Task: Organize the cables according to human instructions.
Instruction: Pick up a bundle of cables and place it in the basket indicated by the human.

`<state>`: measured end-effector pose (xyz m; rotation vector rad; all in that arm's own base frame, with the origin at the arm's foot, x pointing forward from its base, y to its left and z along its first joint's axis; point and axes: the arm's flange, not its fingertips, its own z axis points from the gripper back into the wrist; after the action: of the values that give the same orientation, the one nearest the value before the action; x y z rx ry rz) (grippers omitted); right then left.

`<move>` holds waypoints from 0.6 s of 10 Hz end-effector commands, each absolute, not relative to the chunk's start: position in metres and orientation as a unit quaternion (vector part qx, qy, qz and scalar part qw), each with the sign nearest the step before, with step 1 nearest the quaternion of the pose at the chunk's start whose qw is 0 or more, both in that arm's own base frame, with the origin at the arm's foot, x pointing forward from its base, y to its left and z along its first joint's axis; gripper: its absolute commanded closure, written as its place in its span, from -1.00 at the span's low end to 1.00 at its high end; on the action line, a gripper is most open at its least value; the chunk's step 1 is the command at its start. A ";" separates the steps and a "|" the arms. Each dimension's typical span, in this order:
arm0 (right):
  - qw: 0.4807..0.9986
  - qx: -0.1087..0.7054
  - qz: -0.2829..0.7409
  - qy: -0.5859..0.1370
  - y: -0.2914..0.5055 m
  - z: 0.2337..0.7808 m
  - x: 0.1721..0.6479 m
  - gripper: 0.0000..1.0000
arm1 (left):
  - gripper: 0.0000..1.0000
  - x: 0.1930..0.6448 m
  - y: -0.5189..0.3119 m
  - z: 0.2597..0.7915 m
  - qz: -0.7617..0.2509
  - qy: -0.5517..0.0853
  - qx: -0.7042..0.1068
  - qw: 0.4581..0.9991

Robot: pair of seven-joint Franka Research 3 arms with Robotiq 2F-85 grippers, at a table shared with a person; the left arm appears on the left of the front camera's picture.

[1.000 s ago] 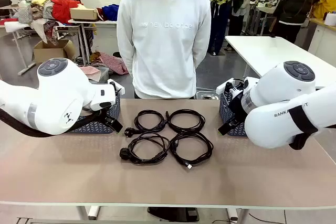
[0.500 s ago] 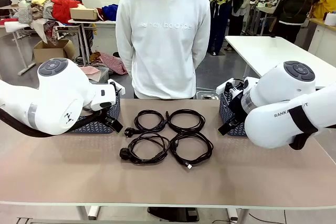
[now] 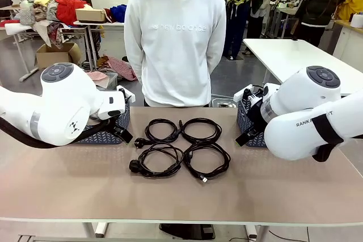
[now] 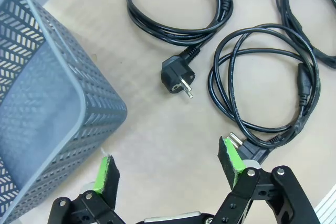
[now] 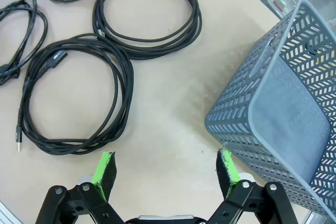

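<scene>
Four thin black cables (image 3: 180, 131), each wound into a round coil, lie in a two-by-two square at the middle of the tan worktop (image 3: 74, 191); the far-left coil (image 3: 160, 130) has a chunky round plug (image 3: 139, 141) and the near-left coil (image 3: 160, 160) a like plug (image 3: 134, 166), both pointing toward the worktop's left edge; the far-right coil (image 3: 200, 130) and the near-right coil (image 3: 207, 161) have small ends, and a slim connector (image 3: 204, 179) lies loose toward the near edge; neighbouring coils meet at their rims.

No coil is gripped; the left gripper (image 4: 169, 163) hangs over bare worktop just left of the square, its green pads (image 4: 106, 174) spread wide with nothing between them; in its wrist view the far-left coil's plug lies ahead of the pads, and the near-left coil's plug is partly hidden behind one pad, though I cannot tell if they touch; the right gripper (image 5: 166, 165) hangs just right of the square, jaws likewise wide and empty, the near-right coil ahead and to one side, apart from both pads.

A slot-walled grey-blue plastic basket (image 3: 108, 138) stands beside the left gripper, nearer the far edge; a matching basket (image 3: 245, 124) stands beside the right gripper; a person (image 3: 176, 43) in a white sweatshirt stands at the far edge, arms behind the back.
</scene>
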<state>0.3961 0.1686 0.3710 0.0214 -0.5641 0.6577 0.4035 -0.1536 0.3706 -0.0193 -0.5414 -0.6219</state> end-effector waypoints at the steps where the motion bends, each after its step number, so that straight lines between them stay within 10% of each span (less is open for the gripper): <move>1: 0.908 0.010 0.319 -0.273 0.169 0.371 0.396 -1.00 | -1.00 0.404 -0.150 0.376 -0.299 -0.267 -0.017 0.916; 6: 0.885 0.057 0.368 -0.281 0.133 0.410 0.388 -1.00 | -1.00 0.399 -0.111 0.422 -0.370 -0.258 -0.085 0.888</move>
<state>0.3931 0.1562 0.3986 0.0737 -0.5831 0.7107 0.3972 -0.1372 0.4085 -0.1172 -0.5498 -0.7053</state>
